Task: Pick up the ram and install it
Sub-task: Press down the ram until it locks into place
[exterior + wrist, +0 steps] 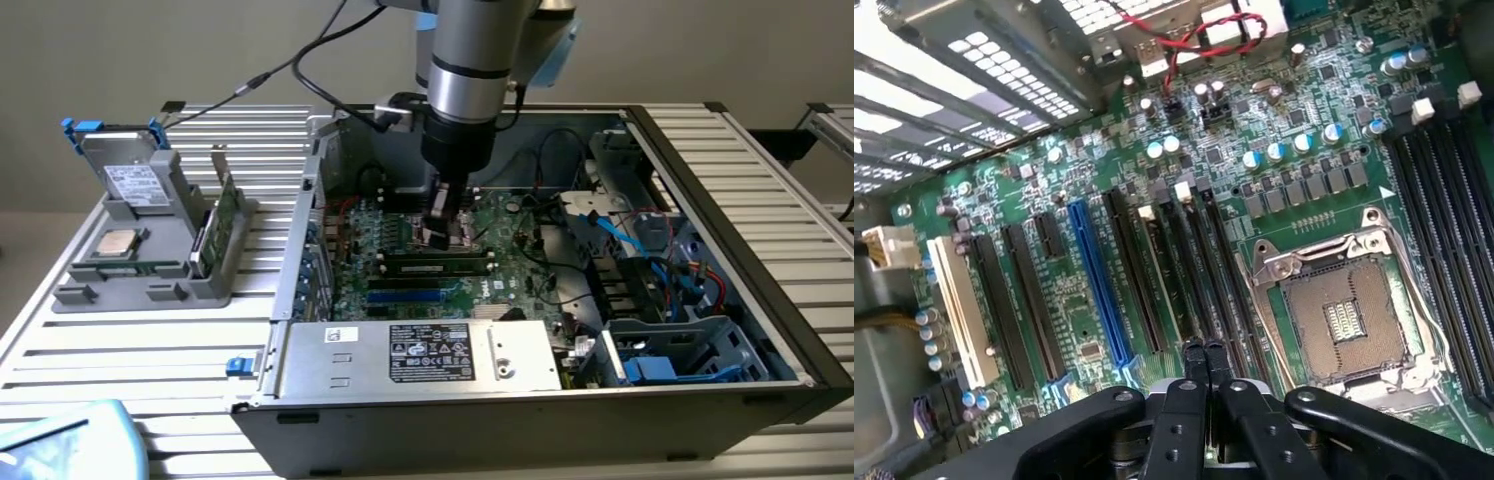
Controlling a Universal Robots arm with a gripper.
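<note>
- A slatted metal table [160, 350] carries everything.
- An open computer case [747, 250] lies on its side on the table, filling the middle and the exterior view's right.
- The robot arm [474, 60] reaches straight down into the case from above.
- A green motherboard [534, 250] covers the case floor. In the wrist view the board [1304, 130] shows rows of long black slots, one blue slot [1099, 290] and an empty processor socket [1344, 320].
- A silver power supply [414, 355] with a black label sits along the near edge of the case.
- A grey holder [147, 285] stands on the table at the exterior view's left, well apart from the arm.
- The gripper [441, 232] hangs low over the middle of the board. In the wrist view the gripper [1204, 352] has its two fingers pressed together, closed on nothing, above the black slots beside the socket.
- The ram [434, 267], a dark stick with a pale label, lies along a slot on the board, just on the near side of the fingertips. Whether they touch it cannot be told.
</note>
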